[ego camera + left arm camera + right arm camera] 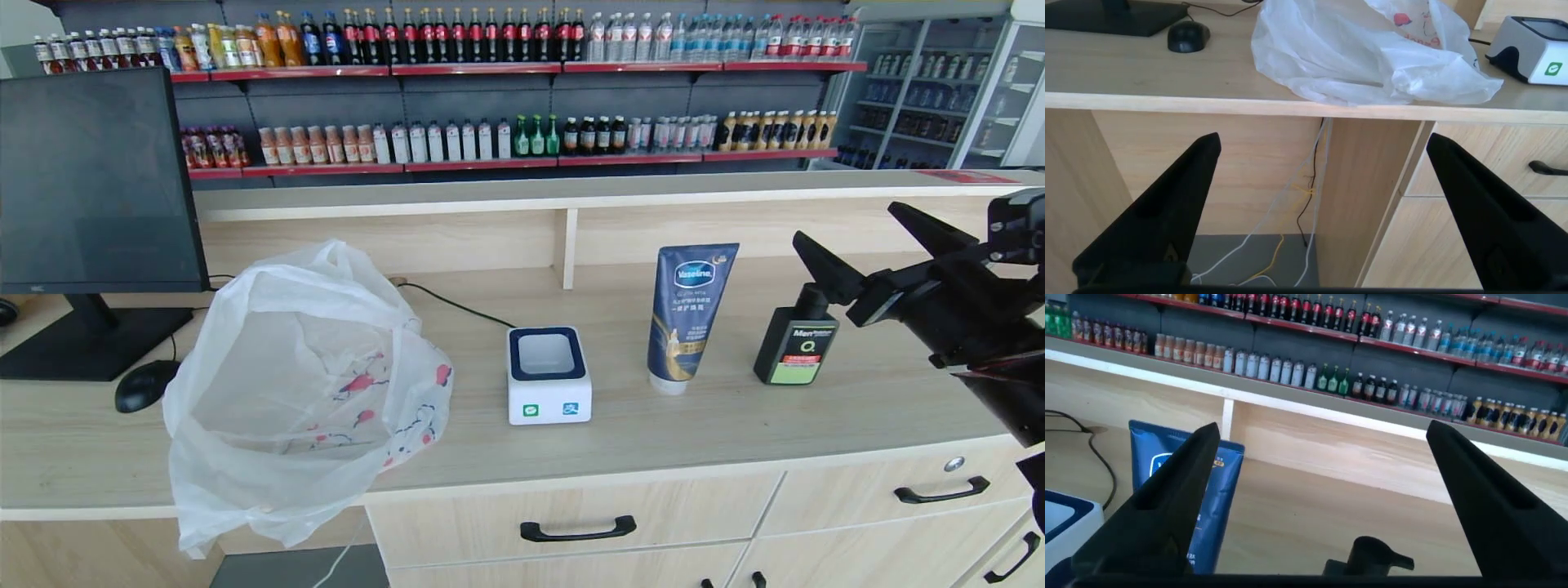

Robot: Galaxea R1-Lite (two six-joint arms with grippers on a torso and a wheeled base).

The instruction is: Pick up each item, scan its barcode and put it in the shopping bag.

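Our right gripper [845, 222] hangs wide over the black bottle [796, 347]; left gripper [1323, 140] wide, seemingly below the counter's [1143, 82] front edge.

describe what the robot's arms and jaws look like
The right arm is matte black and blocky, with a thin red streak low on the wrist. It ends in two long, flat jaws, wedge-shaped and tapering to blunt tips. The left arm has the same plain black tapered jaws; no markings show on them.
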